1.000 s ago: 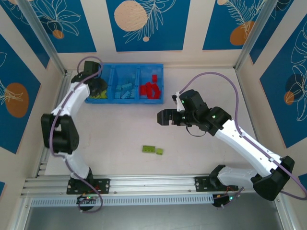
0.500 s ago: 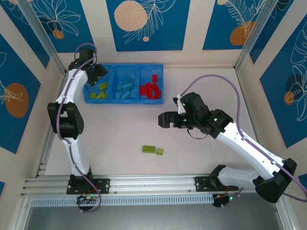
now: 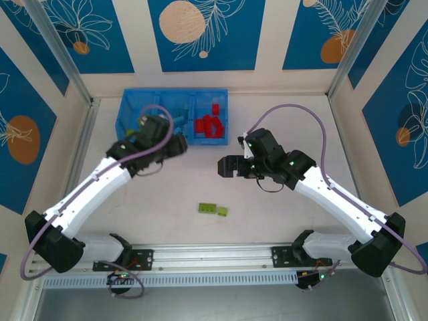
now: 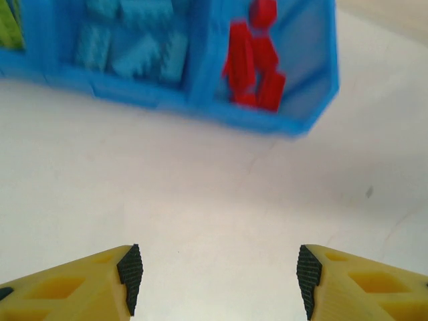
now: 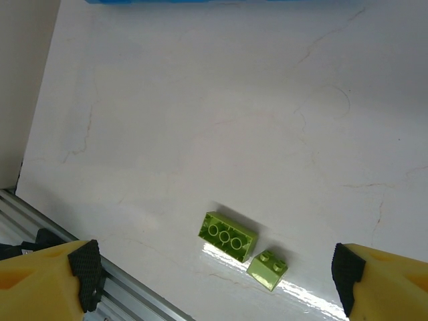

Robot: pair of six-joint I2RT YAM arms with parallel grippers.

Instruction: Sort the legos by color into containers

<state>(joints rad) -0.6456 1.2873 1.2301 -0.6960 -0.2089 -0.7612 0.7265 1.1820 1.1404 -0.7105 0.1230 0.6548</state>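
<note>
The blue bin [image 3: 226, 114] stands at the back left, its three compartments in a row. Red bricks [image 3: 209, 124] lie in the right compartment [image 4: 314, 63], also seen as red bricks [image 4: 254, 59] from the left wrist. Light blue bricks [image 4: 134, 47] fill the middle one, and lime green bricks [image 4: 9, 23] show at the left edge. Two lime green bricks lie on the table: a long one [image 3: 208, 208] [image 5: 228, 235], upside down, and a small one [image 3: 222, 211] [image 5: 267, 269]. My left gripper [image 3: 179, 145] [image 4: 217, 277] is open over bare table in front of the bin. My right gripper [image 3: 224, 165] [image 5: 215, 273] is open above the two green bricks.
A metal rail [image 3: 214, 255] [image 5: 80, 287] runs along the table's near edge, close to the green bricks. Walls with blue panels enclose the back and sides. My left arm [image 3: 100, 187] crosses the table's left half.
My left arm has swung away from the bin's left compartment, and its gripper now hangs over the table in front of the bin. The right gripper has barely shifted.
</note>
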